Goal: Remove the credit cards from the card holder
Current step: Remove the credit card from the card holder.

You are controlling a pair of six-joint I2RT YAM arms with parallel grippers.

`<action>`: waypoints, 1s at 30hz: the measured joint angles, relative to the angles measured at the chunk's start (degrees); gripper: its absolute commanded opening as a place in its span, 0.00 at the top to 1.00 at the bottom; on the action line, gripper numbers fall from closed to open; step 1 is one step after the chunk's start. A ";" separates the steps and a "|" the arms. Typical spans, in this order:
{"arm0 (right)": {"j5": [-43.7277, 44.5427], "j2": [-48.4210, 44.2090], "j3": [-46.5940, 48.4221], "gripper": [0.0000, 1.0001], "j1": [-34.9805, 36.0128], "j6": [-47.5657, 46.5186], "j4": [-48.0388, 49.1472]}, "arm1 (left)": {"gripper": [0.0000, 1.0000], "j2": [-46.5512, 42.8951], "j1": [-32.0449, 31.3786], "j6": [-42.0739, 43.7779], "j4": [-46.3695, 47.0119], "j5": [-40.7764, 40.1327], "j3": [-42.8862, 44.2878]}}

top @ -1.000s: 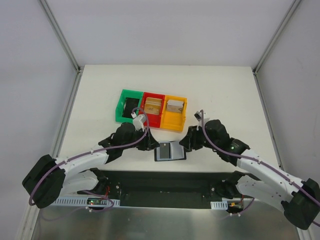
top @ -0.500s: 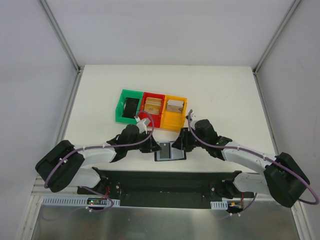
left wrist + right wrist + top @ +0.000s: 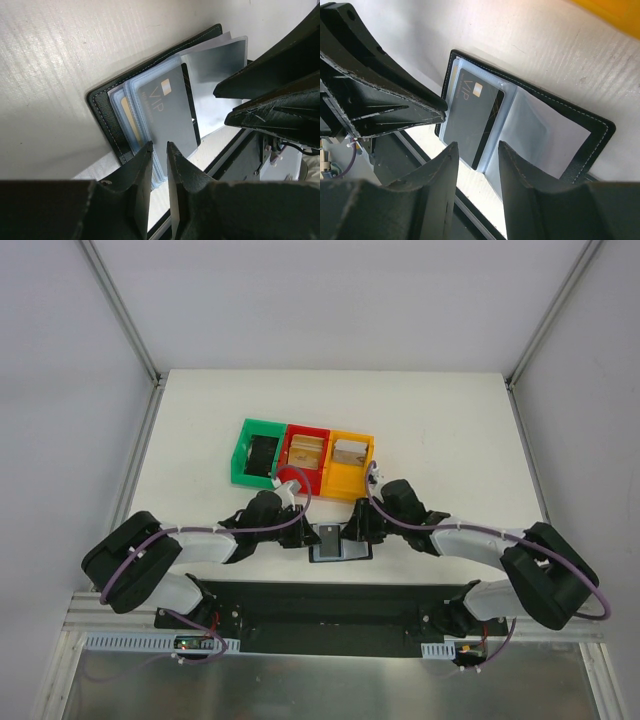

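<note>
Card holder lies open; your left gripper sits narrowed at the sleeved VIP card edge, hold unclear, right gripper spread: secure it, then slide out.

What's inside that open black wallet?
The wallet holds a dark VIP card in a clear sleeve, a tan card edge tucked behind it. The other sleeve looks empty. Stacked sleeves hide any further cards.

I work in a robotics lab test cell: a bare white table boxed in by plain white panels, with aluminium frame posts running to the upper corners. Along the bottom of the frame, my two cabled arms are bolted to a black base plate.
</note>
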 measured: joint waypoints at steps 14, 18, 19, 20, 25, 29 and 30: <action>-1.07 5.81 -0.02 0.60 0.00 3.39 5.68 | 0.86 1.22 -0.02 -0.61 2.14 -0.39 -0.52; -1.05 6.12 -0.37 0.60 0.00 3.98 6.32 | 0.86 1.53 -0.04 -0.90 2.73 -0.39 -0.63; -1.05 6.16 -0.48 0.61 0.00 4.04 6.47 | 0.86 1.60 -0.04 -0.92 2.82 -0.39 -0.63; -1.07 6.25 -0.63 0.61 0.00 4.22 6.73 | 0.86 1.70 -0.04 -0.92 2.93 -0.39 -0.63; -1.22 6.75 -1.60 0.62 -0.02 5.38 9.01 | 0.86 2.08 -0.04 -1.09 3.58 -0.39 -0.79; -1.36 7.21 -2.62 0.62 -0.13 6.47 10.91 | 0.88 2.36 -0.04 -1.18 4.46 -0.39 -1.01; -1.46 7.21 -2.86 0.62 -0.26 6.80 11.45 | 0.88 2.43 -0.04 -1.20 4.59 -0.39 -1.07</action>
